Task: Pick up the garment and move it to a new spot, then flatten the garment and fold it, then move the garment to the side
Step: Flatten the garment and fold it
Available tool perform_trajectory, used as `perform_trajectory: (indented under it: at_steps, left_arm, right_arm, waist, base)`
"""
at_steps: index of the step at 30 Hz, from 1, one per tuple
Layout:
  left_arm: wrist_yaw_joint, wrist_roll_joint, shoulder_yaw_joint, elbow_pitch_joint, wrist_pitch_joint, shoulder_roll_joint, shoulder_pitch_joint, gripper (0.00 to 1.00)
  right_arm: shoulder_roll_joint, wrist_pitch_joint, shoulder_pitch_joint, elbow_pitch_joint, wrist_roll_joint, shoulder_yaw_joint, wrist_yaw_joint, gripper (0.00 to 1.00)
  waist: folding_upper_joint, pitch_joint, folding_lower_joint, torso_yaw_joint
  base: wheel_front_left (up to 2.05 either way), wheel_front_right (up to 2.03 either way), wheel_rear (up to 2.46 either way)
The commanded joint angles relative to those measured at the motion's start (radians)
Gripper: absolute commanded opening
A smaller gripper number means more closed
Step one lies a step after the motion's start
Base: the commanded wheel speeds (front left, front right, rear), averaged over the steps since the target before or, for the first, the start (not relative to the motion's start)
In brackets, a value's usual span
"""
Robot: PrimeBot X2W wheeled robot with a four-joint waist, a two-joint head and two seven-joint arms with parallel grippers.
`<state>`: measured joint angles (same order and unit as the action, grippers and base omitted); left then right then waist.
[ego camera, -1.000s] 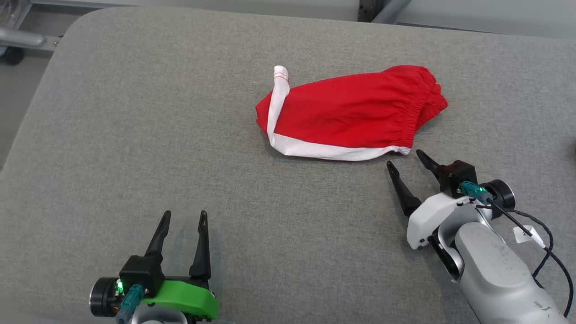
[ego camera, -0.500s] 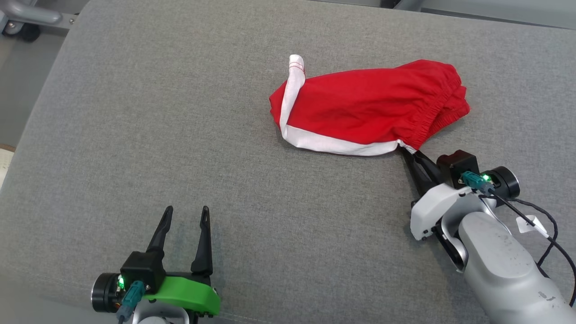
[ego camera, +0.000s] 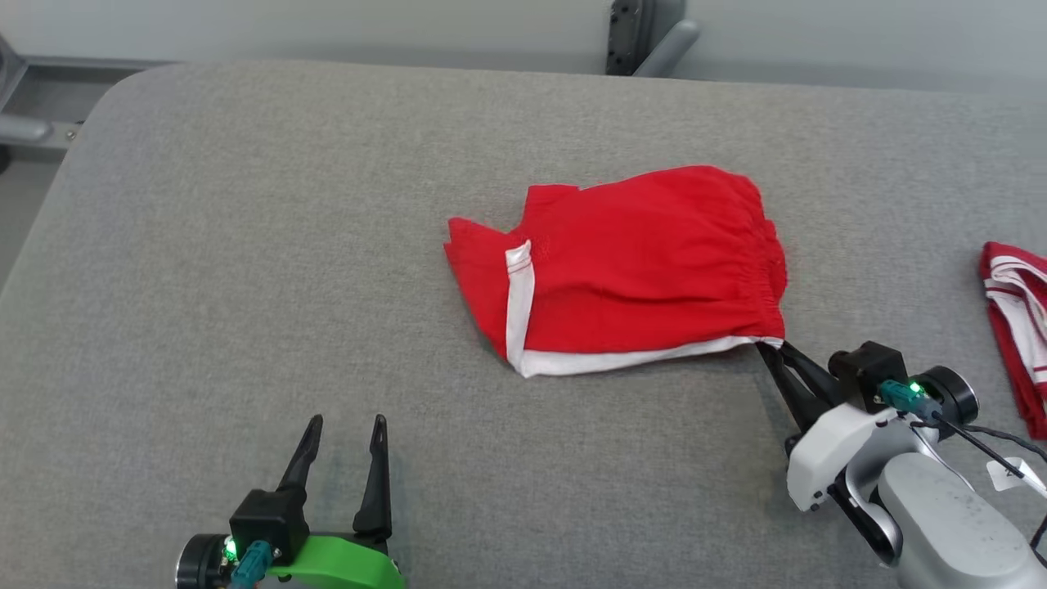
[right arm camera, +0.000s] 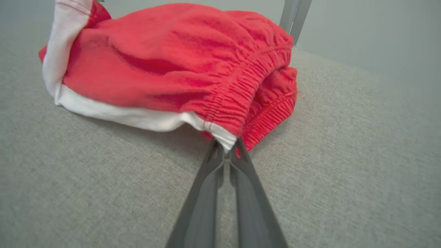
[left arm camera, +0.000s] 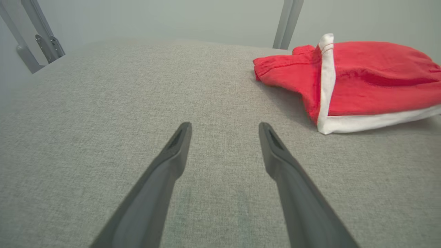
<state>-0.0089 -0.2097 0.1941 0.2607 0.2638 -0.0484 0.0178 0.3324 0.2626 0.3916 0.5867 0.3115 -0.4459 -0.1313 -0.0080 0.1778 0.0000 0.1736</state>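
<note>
The red shorts (ego camera: 638, 270) lie near the middle of the grey table (ego camera: 245, 245). The right gripper (ego camera: 771, 347) is pinched tight on their white corner — the left gripper (ego camera: 348, 421) is wide open, holding nothing.

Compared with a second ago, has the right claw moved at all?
Yes. The right gripper moved to the right over the grey table with the near white corner of the red shorts, after pinching shut on it.

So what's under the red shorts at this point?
The red shorts lie on the grey padded table, which shows all around them. The right gripper has its fingers shut on the white-trimmed waistband corner. Whatever lies beneath the cloth is covered.
</note>
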Motion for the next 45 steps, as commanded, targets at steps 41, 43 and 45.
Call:
perform_trajectory:
  at_steps: [41, 43, 45]
  left_arm:
    - [-0.056, 0.0, 0.184, 0.36, 0.0, -0.004, 0.458, 1.0]
    - [-0.057, 0.01, 0.179, 0.395, 0.0, -0.005, 0.476, 1.0]
    - [-0.064, 0.02, 0.173, 0.449, 0.0, -0.006, 0.503, 1.0]
  right_arm:
    - [-0.054, 0.003, -0.137, -0.108, -0.048, 0.199, 0.001, 1.0]
    - [-0.061, 0.003, -0.136, -0.111, -0.054, 0.201, 0.001, 1.0]
    - [-0.069, 0.003, -0.138, -0.113, -0.06, 0.203, 0.001, 1.0]
  waist:
    - [0.008, 0.019, 0.0, -0.283]
    - [0.008, 0.025, 0.0, -0.289]
    - [0.008, 0.028, 0.0, -0.294]
  base:
    - [0.0, 0.0, 0.0]
    - [0.0, 0.0, 0.0]
    - [0.0, 0.0, 0.0]
